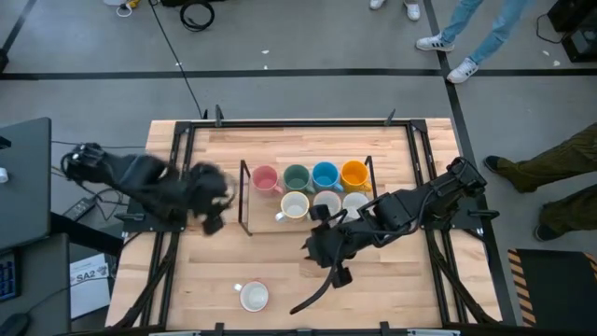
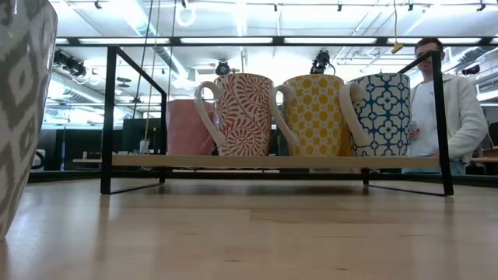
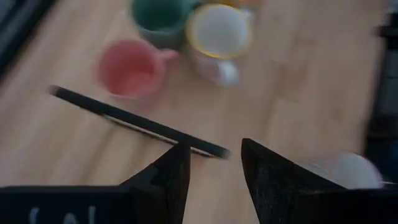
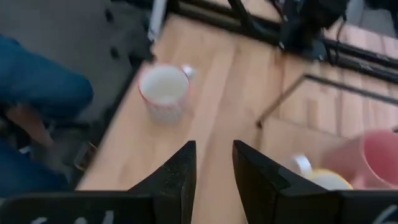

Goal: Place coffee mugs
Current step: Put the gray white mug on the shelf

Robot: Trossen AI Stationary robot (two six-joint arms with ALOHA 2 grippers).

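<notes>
Several coffee mugs stand upright on their bases on a low black-framed rack (image 1: 244, 219) at mid table: pink (image 1: 265, 177), green (image 1: 296, 176), blue (image 1: 325, 175) and orange (image 1: 354, 174) at the back, cream-yellow (image 1: 295, 205) and two white ones (image 1: 327, 202) in front. One more white mug (image 1: 254, 297) stands alone by the table's near edge. My left gripper (image 3: 214, 165) hovers open just left of the rack, nothing between its fingers. My right gripper (image 4: 214, 165) hangs open above the table in front of the rack, also empty.
The rack's black bar (image 3: 137, 121) crosses in front of my left gripper. A grey-patterned mug (image 2: 23, 101) stands close to the low camera. People stand beyond the table's far and right edges (image 1: 550, 168). Bare wood (image 1: 392, 289) lies at the near right.
</notes>
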